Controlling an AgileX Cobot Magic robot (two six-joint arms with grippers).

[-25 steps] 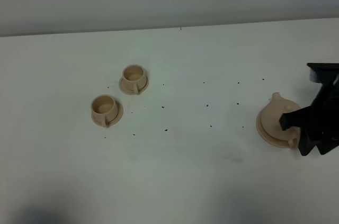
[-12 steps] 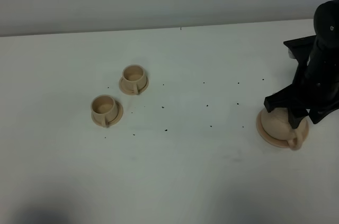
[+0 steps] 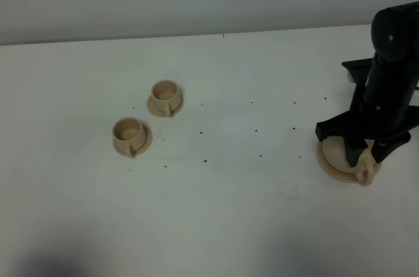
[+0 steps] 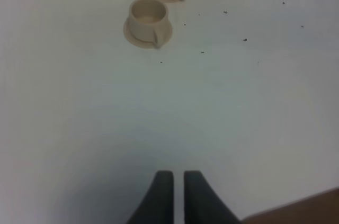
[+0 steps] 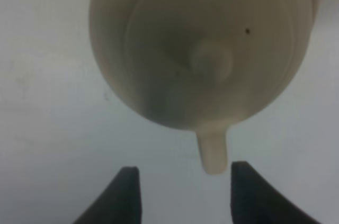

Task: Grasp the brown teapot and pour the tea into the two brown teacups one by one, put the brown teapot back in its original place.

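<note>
Your right gripper (image 5: 181, 189) hangs directly above the teapot (image 5: 204, 49) on its plate (image 3: 329, 163) at the tabletop's right, jaws wide and empty, the loop handle (image 5: 213, 152) lined up between them, so drop straight down.

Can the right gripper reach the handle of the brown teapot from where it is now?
Probably yes: the right gripper is open just above the brown teapot, its handle between the fingers, nothing in between.

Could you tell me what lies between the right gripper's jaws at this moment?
In the right wrist view, the right gripper stands open, and the teapot's handle pokes toward the gap, ending just short of the jaws; only bare table lies between them.
</note>
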